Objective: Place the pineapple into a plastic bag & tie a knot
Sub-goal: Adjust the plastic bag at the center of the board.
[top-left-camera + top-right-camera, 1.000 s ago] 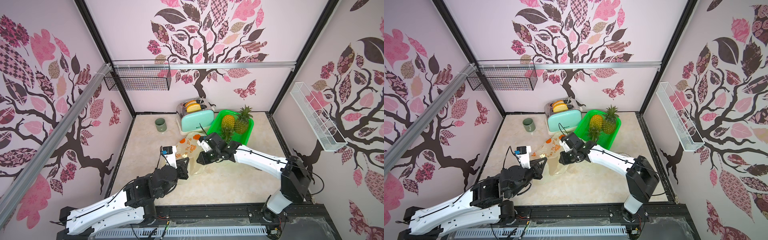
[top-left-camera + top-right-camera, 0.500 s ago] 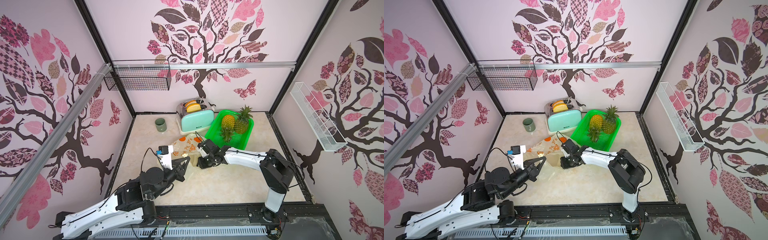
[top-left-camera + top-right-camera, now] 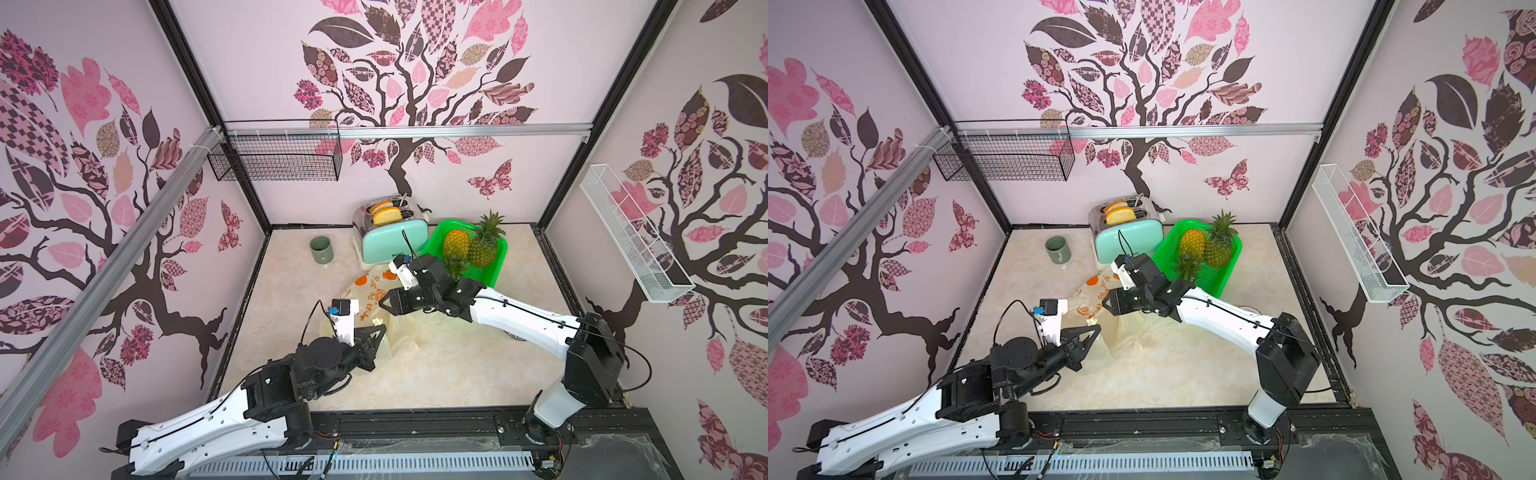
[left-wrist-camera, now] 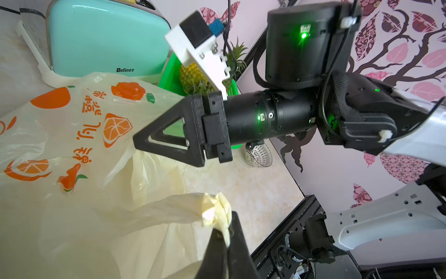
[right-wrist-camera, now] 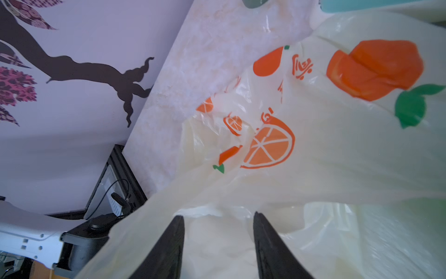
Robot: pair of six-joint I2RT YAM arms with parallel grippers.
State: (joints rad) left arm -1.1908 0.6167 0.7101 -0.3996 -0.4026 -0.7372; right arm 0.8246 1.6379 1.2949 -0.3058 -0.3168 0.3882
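The plastic bag [image 3: 370, 291] [image 3: 1088, 297] lies crumpled mid-table, pale yellow with orange fruit prints. My left gripper [image 4: 224, 229] [image 3: 380, 330] is shut on a bunched handle [image 4: 216, 209] at the bag's near side. Over the bag's far side, my right gripper [image 5: 217, 215] [image 3: 384, 303] is open, with loose bag film [image 5: 313, 145] spread under its fingers [image 5: 169, 241]. Two pineapples [image 3: 456, 245] [image 3: 1220, 247] stand in the green basket [image 3: 496, 266] behind the right arm. A knot is not in view.
A mint toaster [image 3: 392, 243] with bread and a green mug [image 3: 321, 250] stand at the back. A small wire strainer [image 4: 258, 157] sits near the right wall. A black wire basket [image 3: 274, 158] and a white rack [image 3: 631, 241] hang on the walls.
The right gripper's jaws have spread apart over the bag. The left gripper has stayed shut on the handle while both arms shifted around the bag.
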